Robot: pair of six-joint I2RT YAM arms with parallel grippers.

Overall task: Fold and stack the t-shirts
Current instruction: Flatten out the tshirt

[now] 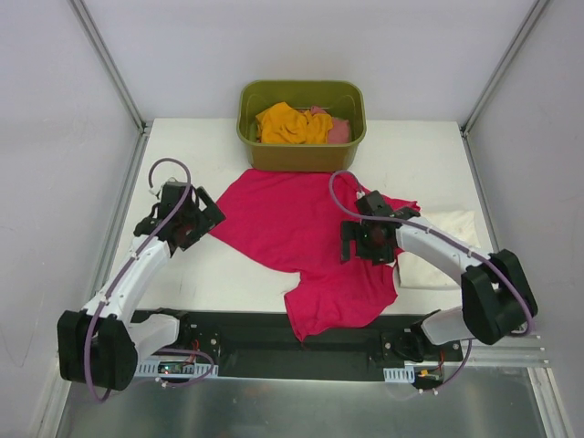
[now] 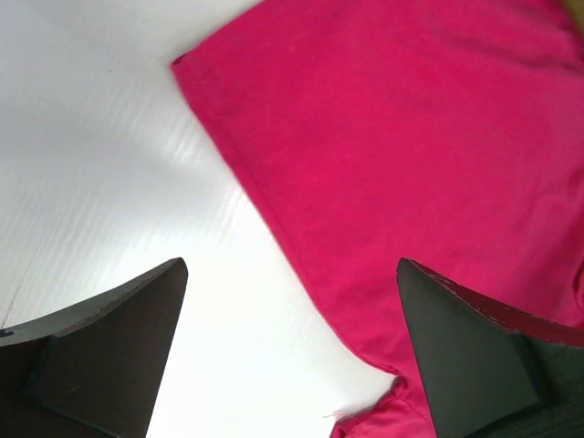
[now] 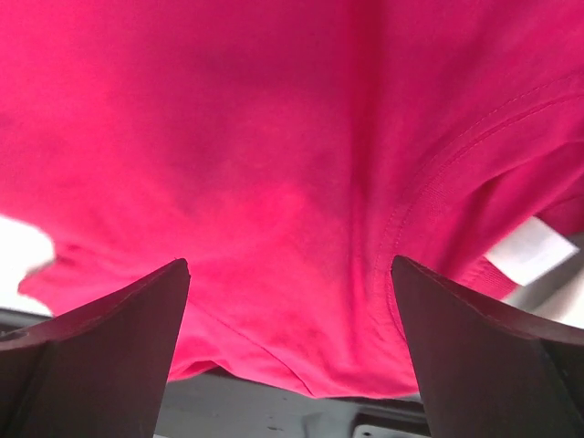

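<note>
1. The left gripper (image 2: 290,266), its jaws wide apart and empty, hangs over the left hem of a crimson-pink cloth t-shirt (image 1: 292,228)
2. That t-shirt lies spread and rumpled mid-way across the white table (image 1: 182,146), reaching its near edge
3. Just behind it, an olive-green plastic tub (image 1: 301,157) holds a crumpled orange t-shirt (image 1: 290,123) and a salmon-pink t-shirt (image 1: 339,130)
4. The right gripper (image 3: 290,265), jaws apart and empty, hovers over the crimson-pink shirt's right side
5. A folded cream-white t-shirt (image 1: 456,226) lies at the right, partly under the right arm
</note>
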